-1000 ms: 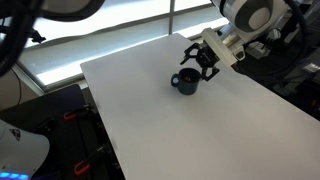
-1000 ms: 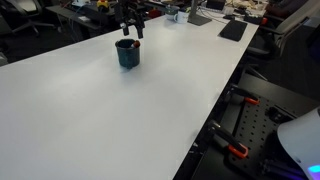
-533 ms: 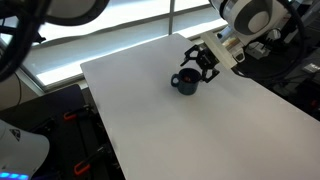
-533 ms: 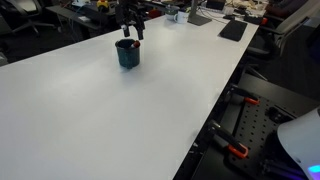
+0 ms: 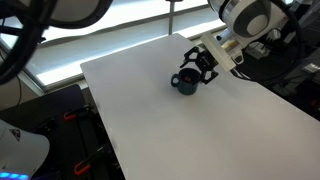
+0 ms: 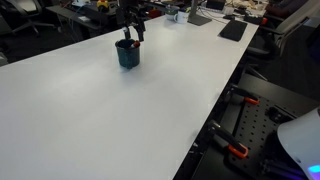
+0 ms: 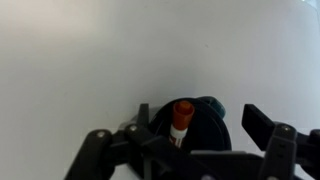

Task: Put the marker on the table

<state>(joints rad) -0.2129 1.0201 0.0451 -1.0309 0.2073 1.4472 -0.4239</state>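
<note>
Jaws spread wide, nothing between the pads: in the wrist view the gripper [image 7: 172, 128] has one finger low on each side of the frame with a clear gap across, so released, not grasping. The marker [image 7: 181, 120] sits in that gap, upright, orange-red cap on top, lower end down inside the dark blue mug [image 7: 205, 122]. No finger touches it as far as the view shows.

Both exterior views show the gripper [image 5: 203, 63] hanging just above the mug [image 5: 186, 84], which stands on the white table [image 5: 200, 130] towards its far end.

Progress, judged: early. Marker is still in the mug, not on the table. Reach over the mug looks done. Left: close on the marker, lift it clear of the rim, lay it on bare tabletop [image 7: 90, 50], let go.

Hard to make out:
- Lower end of the white marker body is hidden by the mug wall; its full length is unknown.
- Wrist view cuts off the mug bottom and the finger bases at the frame edge.
- In an exterior view the gripper [image 6: 131, 25] and mug [image 6: 127, 53] are small and dark; the marker there is not clearly separable.
- How high the fingertips sit relative to the cap cannot be told.
</note>
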